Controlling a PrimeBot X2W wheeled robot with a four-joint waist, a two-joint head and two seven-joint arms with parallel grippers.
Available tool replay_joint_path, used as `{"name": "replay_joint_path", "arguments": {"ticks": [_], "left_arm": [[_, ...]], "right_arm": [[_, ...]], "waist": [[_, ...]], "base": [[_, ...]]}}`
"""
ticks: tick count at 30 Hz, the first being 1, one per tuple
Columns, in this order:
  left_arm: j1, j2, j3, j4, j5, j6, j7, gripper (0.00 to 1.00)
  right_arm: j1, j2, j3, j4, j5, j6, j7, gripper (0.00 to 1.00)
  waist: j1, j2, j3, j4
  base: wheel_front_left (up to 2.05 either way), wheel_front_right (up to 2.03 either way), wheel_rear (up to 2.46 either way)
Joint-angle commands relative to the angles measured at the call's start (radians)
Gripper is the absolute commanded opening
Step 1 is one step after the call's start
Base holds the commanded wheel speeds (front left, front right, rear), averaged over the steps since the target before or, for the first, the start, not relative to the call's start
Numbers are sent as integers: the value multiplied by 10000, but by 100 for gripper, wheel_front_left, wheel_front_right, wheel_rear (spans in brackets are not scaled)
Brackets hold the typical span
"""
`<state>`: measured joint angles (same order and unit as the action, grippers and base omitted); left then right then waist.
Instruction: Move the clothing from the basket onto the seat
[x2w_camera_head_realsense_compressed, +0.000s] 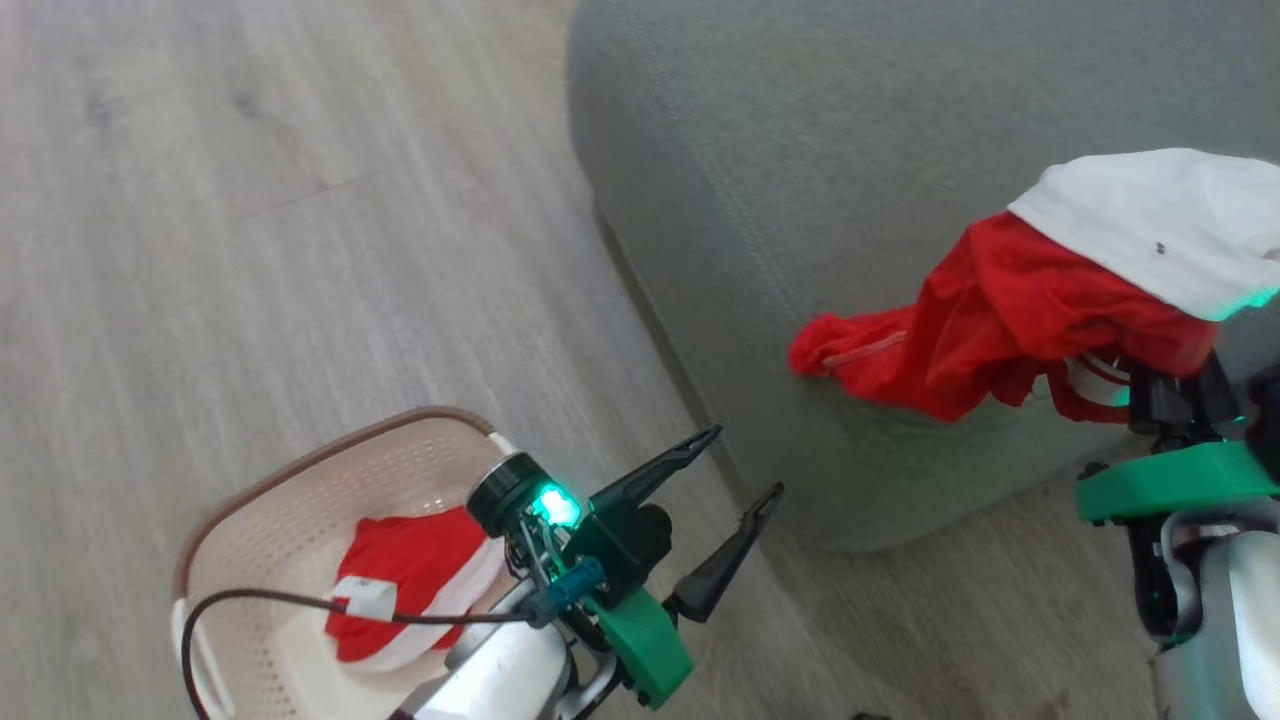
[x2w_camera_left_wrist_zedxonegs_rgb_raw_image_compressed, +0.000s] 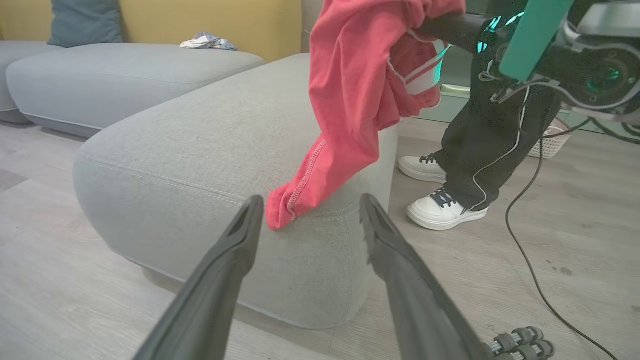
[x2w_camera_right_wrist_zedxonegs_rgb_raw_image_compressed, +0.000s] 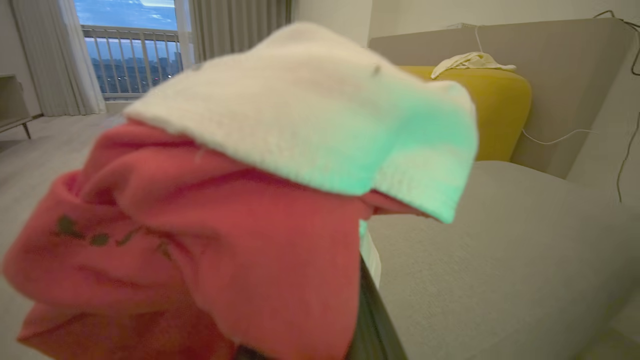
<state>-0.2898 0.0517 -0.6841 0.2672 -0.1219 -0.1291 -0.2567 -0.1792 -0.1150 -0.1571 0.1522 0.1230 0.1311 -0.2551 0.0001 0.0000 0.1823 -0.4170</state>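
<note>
A red and white piece of clothing (x2w_camera_head_realsense_compressed: 1010, 310) hangs bunched from my right gripper, which is shut on it, over the rounded corner of the grey-green seat (x2w_camera_head_realsense_compressed: 800, 140). Its trailing red end (x2w_camera_left_wrist_zedxonegs_rgb_raw_image_compressed: 282, 212) touches the seat's edge. The fabric (x2w_camera_right_wrist_zedxonegs_rgb_raw_image_compressed: 240, 235) hides most of that gripper; one dark finger (x2w_camera_right_wrist_zedxonegs_rgb_raw_image_compressed: 372, 320) shows beneath it. My left gripper (x2w_camera_head_realsense_compressed: 747, 461) is open with nothing between its fingers, between the basket and the seat, pointing at the seat's corner (x2w_camera_left_wrist_zedxonegs_rgb_raw_image_compressed: 200, 150). Another red piece with a white band (x2w_camera_head_realsense_compressed: 410, 575) lies in the cream basket (x2w_camera_head_realsense_compressed: 290, 500) on the floor at the lower left.
A person in dark trousers and white shoes (x2w_camera_left_wrist_zedxonegs_rgb_raw_image_compressed: 442, 210) stands beside the seat's far side. A black cable (x2w_camera_left_wrist_zedxonegs_rgb_raw_image_compressed: 530, 265) trails over the wooden floor there, near a second small basket (x2w_camera_left_wrist_zedxonegs_rgb_raw_image_compressed: 550, 145). More grey sofa with a yellow back (x2w_camera_left_wrist_zedxonegs_rgb_raw_image_compressed: 200, 20) lies behind.
</note>
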Motion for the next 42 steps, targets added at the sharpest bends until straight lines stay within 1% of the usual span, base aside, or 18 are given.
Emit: {"name": "replay_joint_path", "arguments": {"ticks": [1,4,7,9,15,18,21,25,30,34,42], "left_arm": [[-281,-15,217,-354,-8,4,-51,100],[-203,-15,193,-397,-51,7,-51,100],[-196,-15,172,-436,-88,20,-51,100],[-218,-15,211,-586,-163,152,-51,100],[-299,-15,125,-773,-193,331,-51,100],[-382,-15,114,-906,-175,460,-51,100],[-486,-15,186,-1122,-149,589,-51,100],[-695,-15,276,-1213,21,670,-51,100],[-1091,-15,285,-1186,339,584,-51,100],[-1399,-15,209,-1138,603,484,-51,100],[-1910,-1,100,-1020,927,315,-51,100]], "right_arm": [[-315,-20,124,-303,-33,-4,-67,0],[-305,42,67,-256,-23,-4,-67,0],[-282,68,43,-252,-15,-4,-67,0],[-271,72,4,-244,-22,-4,-67,0],[-361,51,-257,-303,55,-4,-67,0],[-527,-97,-446,-362,66,-4,-67,0],[-937,-348,-867,-469,125,-4,-67,0],[-1698,-923,-1280,-627,162,-4,-67,0],[-3063,-1835,-1856,-552,601,-4,-67,0],[-4218,-2790,-2084,-177,977,-4,-67,0],[-6257,-4123,-2104,1010,1449,-4,-67,0]], "waist": [[-1,0,22,-385],[-1,0,-21,-624],[-1,0,-34,-709],[-1,0,-40,-707],[-1,0,29,-534],[-1,0,124,-388],[-1,0,346,-201],[-1,0,767,77],[-1,0,1459,442],[-1,0,2131,775],[-1,0,3470,1317]], "base": [[0,0,0],[0,0,0],[0,0,0],[0,0,0],[0,0,0],[0,0,0],[0,0,0],[0,0,0],[0,0,0],[0,0,0],[0,0,0]]}}
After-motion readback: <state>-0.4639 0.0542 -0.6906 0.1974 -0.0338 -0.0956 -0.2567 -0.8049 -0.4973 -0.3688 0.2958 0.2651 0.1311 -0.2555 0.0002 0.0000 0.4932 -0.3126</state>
